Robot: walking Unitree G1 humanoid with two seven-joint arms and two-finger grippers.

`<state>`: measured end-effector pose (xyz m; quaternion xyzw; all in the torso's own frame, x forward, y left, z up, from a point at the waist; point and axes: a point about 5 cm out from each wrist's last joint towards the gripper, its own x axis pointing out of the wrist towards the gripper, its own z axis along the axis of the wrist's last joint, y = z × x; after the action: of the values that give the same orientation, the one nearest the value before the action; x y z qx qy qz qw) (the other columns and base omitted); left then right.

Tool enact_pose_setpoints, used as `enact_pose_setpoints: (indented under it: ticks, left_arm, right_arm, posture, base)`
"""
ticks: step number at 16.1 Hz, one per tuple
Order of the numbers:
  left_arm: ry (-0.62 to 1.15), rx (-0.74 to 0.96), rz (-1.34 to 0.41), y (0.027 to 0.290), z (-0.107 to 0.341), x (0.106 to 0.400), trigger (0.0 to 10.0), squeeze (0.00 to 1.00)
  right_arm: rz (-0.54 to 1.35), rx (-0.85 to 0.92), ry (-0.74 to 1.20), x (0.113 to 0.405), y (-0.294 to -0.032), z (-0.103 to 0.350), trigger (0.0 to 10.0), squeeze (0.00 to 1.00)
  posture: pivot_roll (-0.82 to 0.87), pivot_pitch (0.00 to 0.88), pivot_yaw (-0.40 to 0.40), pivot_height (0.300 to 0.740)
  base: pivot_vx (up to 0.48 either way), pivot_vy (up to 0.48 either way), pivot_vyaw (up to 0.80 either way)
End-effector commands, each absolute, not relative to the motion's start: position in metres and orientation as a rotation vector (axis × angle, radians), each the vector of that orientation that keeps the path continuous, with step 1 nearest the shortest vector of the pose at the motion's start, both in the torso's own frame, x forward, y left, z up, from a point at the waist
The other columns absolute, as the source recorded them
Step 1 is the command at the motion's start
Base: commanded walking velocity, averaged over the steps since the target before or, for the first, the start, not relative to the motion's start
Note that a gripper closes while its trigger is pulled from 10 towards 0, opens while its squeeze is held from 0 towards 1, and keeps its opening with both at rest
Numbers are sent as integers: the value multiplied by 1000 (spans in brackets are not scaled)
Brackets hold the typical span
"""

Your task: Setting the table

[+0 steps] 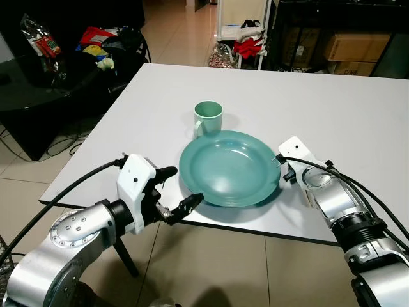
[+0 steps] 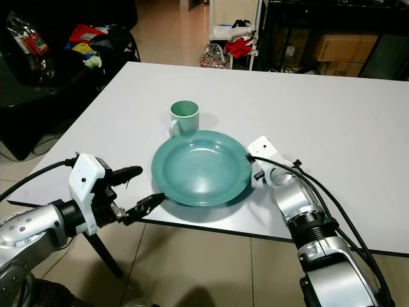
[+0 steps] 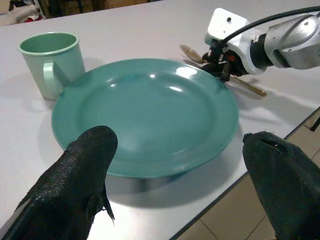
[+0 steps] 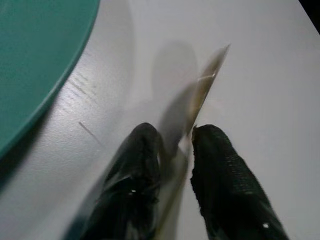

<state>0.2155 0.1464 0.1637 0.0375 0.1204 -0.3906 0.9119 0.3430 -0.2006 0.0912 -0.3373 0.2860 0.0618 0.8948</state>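
Bright, sharp overall (right wrist view perhaps motion-blurred).

teal plate (image 1: 230,167); pale mint cup (image 1: 208,119); white table (image 1: 345,121); spoon (image 3: 248,86) seemingly gold; 2 black-fingered grippers.

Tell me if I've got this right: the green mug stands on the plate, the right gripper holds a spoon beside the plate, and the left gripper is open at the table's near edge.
Not quite. The green mug stands on the table just behind the plate, as the left wrist view shows. The rest holds: the right gripper holds the spoon beside the plate, and the left gripper is open at the near edge.
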Motion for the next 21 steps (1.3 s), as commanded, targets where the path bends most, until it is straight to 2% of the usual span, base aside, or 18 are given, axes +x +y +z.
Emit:
enact_pose_setpoints:
  ticks: [1,7,12,13,14,18,21]
  left_arm:
    - [249,101,-800,147,166,214,10000,0]
    - [237,120,-776,151,168,216,10000,0]
    - [210,128,-768,152,170,222,10000,0]
    - [207,126,-774,150,170,223,10000,0]
    - [203,125,-777,149,170,225,10000,0]
    - [204,126,-794,147,170,226,10000,0]
    - [204,132,-787,148,170,226,10000,0]
  right_arm:
    - [155,-682,655,337,-200,78,10000,1000]
    - [170,-600,591,339,-189,88,10000,1000]
    - [117,-520,547,326,-197,102,10000,1000]
    - [64,-461,493,325,-205,105,10000,914]
    - [37,-378,425,323,-212,110,10000,0]
    - [49,-345,483,321,-227,99,10000,0]
    - [96,-253,522,319,-222,89,10000,0]
  posture:
    - [111,0,40,740]
    - [117,0,33,740]
    - [98,0,37,740]
    - [96,0,37,740]
    - [92,0,41,740]
    - [84,0,53,740]
    - [96,0,46,740]
  base:
    - [0,0,0]
    - [0,0,0]
    - [0,0,0]
    - [0,0,0]
    - [0,0,0]
    - [0,0,0]
    - [0,0,0]
